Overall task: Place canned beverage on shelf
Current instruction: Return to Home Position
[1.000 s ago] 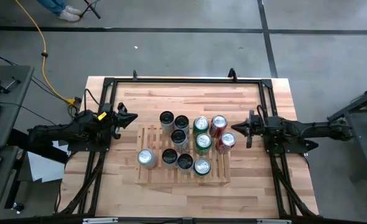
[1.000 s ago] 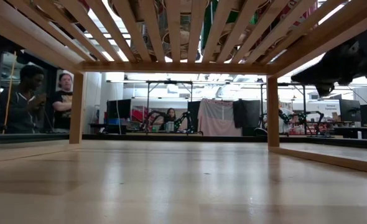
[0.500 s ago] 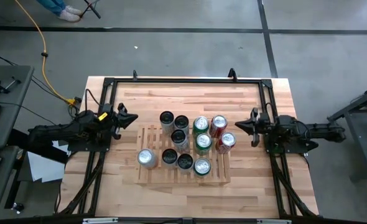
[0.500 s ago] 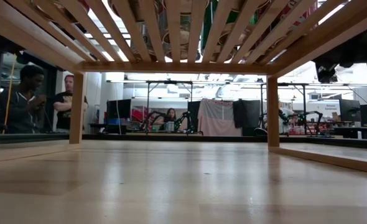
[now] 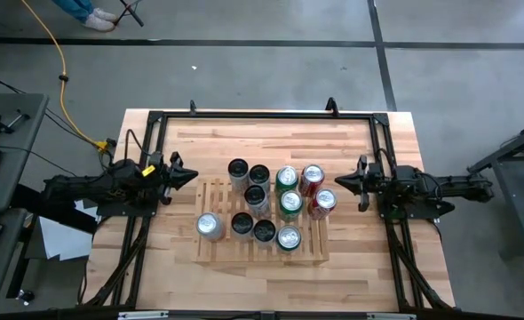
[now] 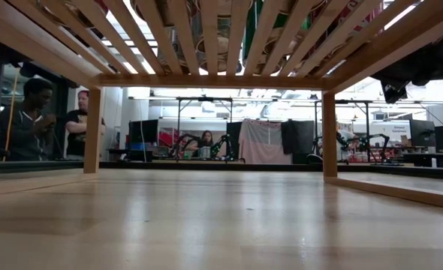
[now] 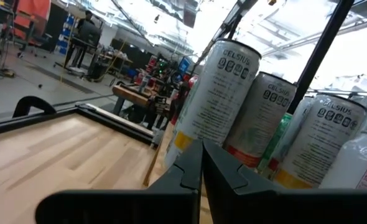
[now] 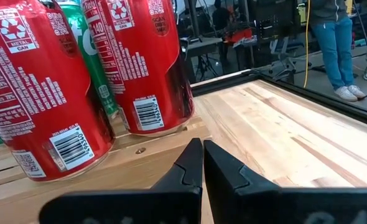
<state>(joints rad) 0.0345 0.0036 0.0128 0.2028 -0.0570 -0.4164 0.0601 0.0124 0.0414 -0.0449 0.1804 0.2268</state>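
Eleven cans (image 5: 289, 203) stand clustered on the slatted shelf (image 5: 311, 253) at mid-bench (image 5: 244, 133), flanked by the left hand (image 5: 189, 173) and right hand (image 5: 340, 183), each pressed together on nothing, seemingly parked because stocking looks finished.

Red cans (image 8: 34, 93) cut off (tops beyond picture edge).
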